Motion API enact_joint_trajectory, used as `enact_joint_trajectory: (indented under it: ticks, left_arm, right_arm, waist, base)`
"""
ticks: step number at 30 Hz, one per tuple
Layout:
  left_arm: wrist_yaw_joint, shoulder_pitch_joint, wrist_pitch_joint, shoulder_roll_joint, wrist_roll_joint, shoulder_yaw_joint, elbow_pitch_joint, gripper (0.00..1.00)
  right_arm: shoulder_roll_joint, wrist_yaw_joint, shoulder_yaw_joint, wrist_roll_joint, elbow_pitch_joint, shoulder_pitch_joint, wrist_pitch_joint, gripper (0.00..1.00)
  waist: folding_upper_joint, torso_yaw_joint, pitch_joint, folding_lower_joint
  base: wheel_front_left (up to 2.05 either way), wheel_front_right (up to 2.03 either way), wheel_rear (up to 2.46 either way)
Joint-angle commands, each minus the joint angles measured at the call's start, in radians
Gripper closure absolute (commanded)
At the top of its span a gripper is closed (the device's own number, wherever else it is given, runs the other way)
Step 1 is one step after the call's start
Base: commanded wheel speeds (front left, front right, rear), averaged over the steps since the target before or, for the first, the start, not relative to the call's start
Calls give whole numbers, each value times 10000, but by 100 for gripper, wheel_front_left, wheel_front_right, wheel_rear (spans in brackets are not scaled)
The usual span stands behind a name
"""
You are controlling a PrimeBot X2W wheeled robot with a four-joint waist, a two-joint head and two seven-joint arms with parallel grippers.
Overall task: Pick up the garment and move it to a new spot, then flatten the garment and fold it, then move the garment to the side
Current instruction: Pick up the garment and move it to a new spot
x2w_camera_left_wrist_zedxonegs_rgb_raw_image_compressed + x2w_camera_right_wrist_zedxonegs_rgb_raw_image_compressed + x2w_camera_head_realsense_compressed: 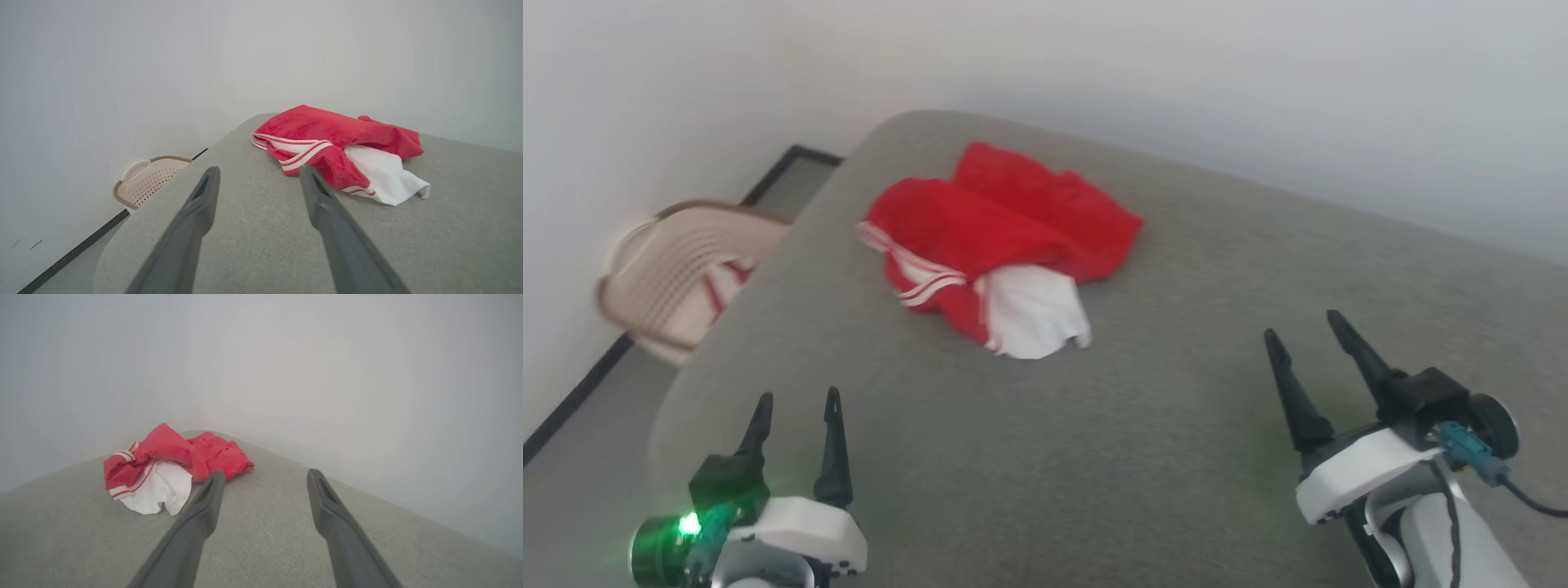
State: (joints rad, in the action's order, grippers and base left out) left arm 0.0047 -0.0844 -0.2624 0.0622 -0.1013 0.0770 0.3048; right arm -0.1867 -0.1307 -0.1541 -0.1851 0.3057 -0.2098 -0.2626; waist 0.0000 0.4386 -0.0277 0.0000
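Garment (1005, 229) bunched up, at 1–2 o'clock from L gripper (799, 394), 10 o'clock from R gripper (1299, 322); both sets of fingers apart, empty; L looks nearer

Bright, even daylight; slight blur

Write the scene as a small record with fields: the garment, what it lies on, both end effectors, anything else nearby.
garment: red jersey, crumpled, white part toward the robot
support: grey padded surface; jersey near its far left corner
left end effector: open, empty, apart from the jersey
right end effector: open, empty, apart from the jersey
nearby: beige basket, left of the surface
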Motion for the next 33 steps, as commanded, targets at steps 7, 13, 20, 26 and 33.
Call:
enact_joint_trajectory:
  ticks: [7,13,20,26,33]
  left_arm:
    - [104,428,-37,-92,-137,66,-394,0]
    - [-123,-92,-37,-110,-225,-62,-429,0]
    - [-770,-2039,-35,151,-299,-205,463,0]
    - [-1188,-4668,1484,1150,-1042,-76,2901,0]
    - [-1323,-6662,4832,2204,-2452,441,5475,0]
  right_arm:
    - [-16,-1,-334,-93,52,-186,-29,0]
    - [-287,-1,-460,-204,-16,-411,-29,0]
    - [-733,-1,-394,-388,-245,-673,-29,0]
    - [-1097,-1,-282,-563,-383,-942,-29,0]
    - [-1189,-1,-334,-695,-526,-1223,-29,0]
  waist:
    - [0,702,-205,0]
    - [0,118,-733,0]
    - [0,-898,-1713,0]
    - [0,-1873,-2513,0]
    - [0,-2842,-3110,0]
  base:
    - [0,0,0]
    - [0,0,0]
    - [0,0,0]
    - [0,0,0]
    - [0,0,0]
